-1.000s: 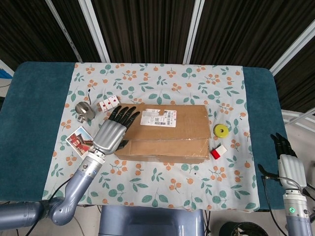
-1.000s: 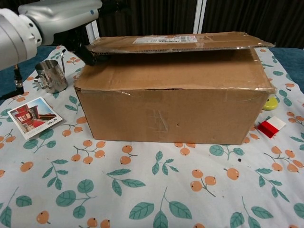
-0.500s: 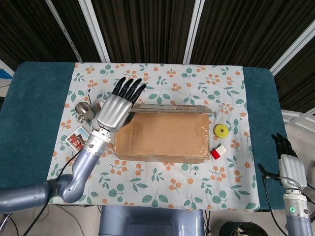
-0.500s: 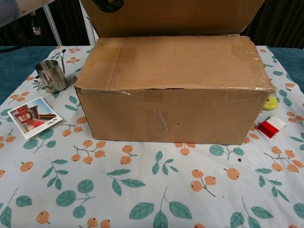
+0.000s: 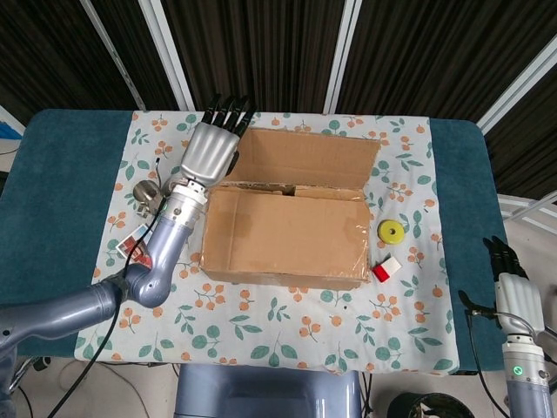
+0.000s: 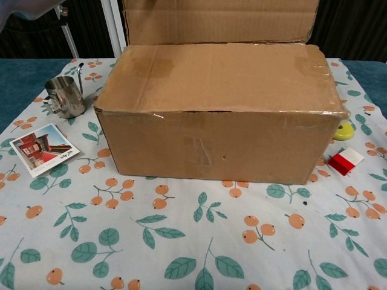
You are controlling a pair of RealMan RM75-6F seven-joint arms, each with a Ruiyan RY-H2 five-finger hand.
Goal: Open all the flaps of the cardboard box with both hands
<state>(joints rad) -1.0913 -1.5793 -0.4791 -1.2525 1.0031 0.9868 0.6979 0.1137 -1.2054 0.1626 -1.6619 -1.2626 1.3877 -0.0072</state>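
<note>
Table point(image 5: 61, 200) under a leaf-and-orange printed cloth point(image 5: 287, 322), carrying everything.

Cardboard box point(image 5: 283, 239) sitting at the middle of the cloth, long side along the near edge. Far flap point(image 5: 305, 161) now swinging fully up and leaning back toward the far edge; half a second ago standing roughly vertical, a second ago only just lifting off the top. Near flap point(image 5: 283, 235) lying flat over the opening, covering most of it; a dark strip of interior showing behind it. End flaps not clearly readable under it.

Left hand point(image 5: 211, 152) pressing flat against the far-left corner of the raised flap, fingers extended and slightly spread, grasping nothing. Right hand point(image 5: 512, 292) hanging off the right edge of the table, well apart from the box, fingers straight, holding nothing.

Reading: one long flap done, near flap and likely two end flaps remaining; right hand not yet taking part.

Metal cup point(image 5: 148, 197) near the left edge of the cloth, postcard point(image 6: 42, 149) just nearer. Yellow disc point(image 5: 391, 232) and red-and-white block point(image 5: 386, 269) beside the box's right end.
</note>
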